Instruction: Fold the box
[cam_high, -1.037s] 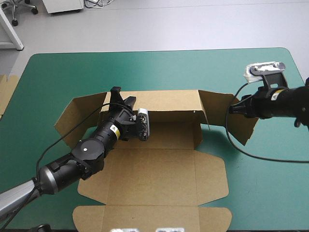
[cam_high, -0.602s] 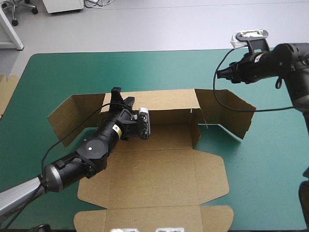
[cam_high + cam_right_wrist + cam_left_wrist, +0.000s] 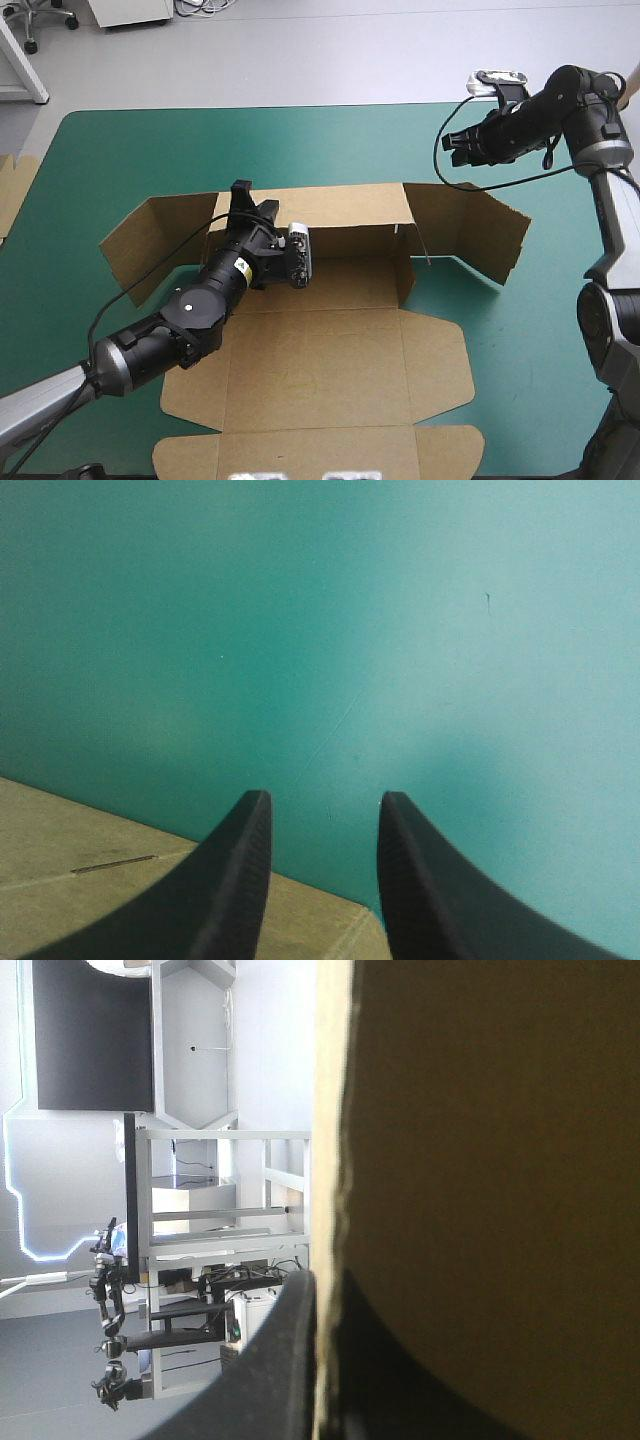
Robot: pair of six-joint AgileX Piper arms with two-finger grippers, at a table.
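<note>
the cut sheet of brown board, the box (image 3: pixel 320 360), lies in the middle of the counter with the teal-green cover (image 3: pixel 130 150). its back wall stands up, one side flap spreads out at each end of this wall, and the wide lid part lies flat toward the near edge. the left gripper (image 3: pixel 243 200) is clenched on the top edge of the back wall, near its left end; in the left wrist view the board's edge runs between the two black fingers (image 3: pixel 280 1360). the right gripper (image 3: pixel 455 148) is raised over the far right part of the counter, released, its fingers apart, with a corner of the box under it. an edge of more brown board (image 3: pixel 12 195) shows at the counter's left edge.
</note>
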